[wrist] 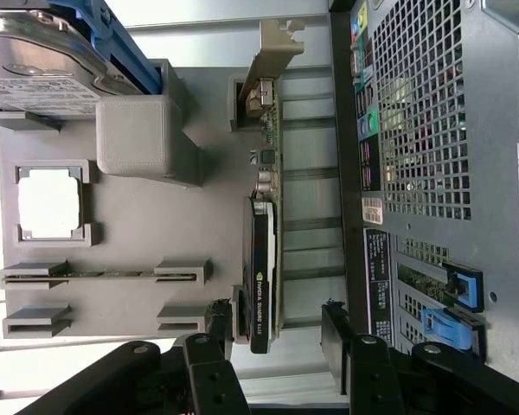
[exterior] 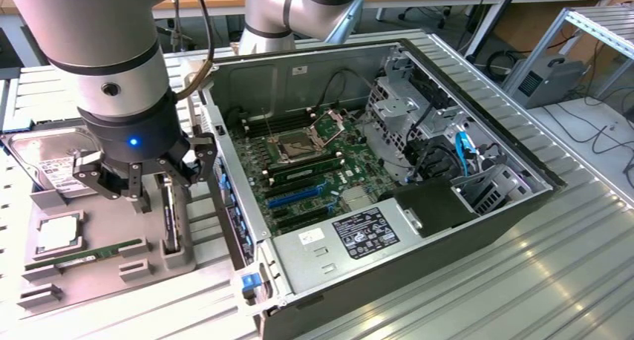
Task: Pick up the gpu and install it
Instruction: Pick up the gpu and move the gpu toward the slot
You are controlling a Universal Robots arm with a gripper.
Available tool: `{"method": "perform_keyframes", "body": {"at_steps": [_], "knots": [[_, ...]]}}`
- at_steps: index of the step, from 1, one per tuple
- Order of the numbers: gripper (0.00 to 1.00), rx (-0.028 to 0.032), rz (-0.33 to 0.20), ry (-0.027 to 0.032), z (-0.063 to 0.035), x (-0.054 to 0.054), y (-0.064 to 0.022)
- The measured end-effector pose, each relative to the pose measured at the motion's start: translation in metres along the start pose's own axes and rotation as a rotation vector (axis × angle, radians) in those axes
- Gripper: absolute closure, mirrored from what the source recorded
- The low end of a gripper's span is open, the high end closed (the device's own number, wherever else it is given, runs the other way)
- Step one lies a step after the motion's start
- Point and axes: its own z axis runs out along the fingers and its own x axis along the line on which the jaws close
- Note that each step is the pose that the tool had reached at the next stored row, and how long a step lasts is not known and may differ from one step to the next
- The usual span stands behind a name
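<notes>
The gpu (exterior: 171, 229) stands on edge in a slot of the grey holder tray (exterior: 99, 284), just beside the open computer case's rear wall. In the wrist view the gpu (wrist: 264, 225) shows a green board, a black fan block and a silver bracket at its far end. My gripper (exterior: 166, 195) hovers right above the card, open. Its two black fingers (wrist: 216, 324) straddle the near end of the card without touching it, with my gripper (wrist: 275, 333) centred over the card's edge. Nothing is held.
The open computer case (exterior: 396, 169) lies on its side on the exterior view's right, its motherboard (exterior: 307, 184) and blue slots exposed. The case's perforated rear panel (wrist: 432, 130) is close by. On the tray lie a hard drive (exterior: 44, 162), a processor (exterior: 58, 232) and a RAM stick (exterior: 85, 257).
</notes>
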Motion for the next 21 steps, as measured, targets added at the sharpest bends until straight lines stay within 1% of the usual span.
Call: {"method": "perform_keyframes", "body": {"at_steps": [6, 8, 21], "knots": [[0.46, 0.0, 0.0, 0.0, 0.0012, 0.0002, 0.0], [0.46, 0.0, 0.0, 0.0, 0.0046, 0.0006, -0.0001], [0.46, 0.0, 0.0, 0.0, 0.0069, 0.0009, -0.0002]]}}
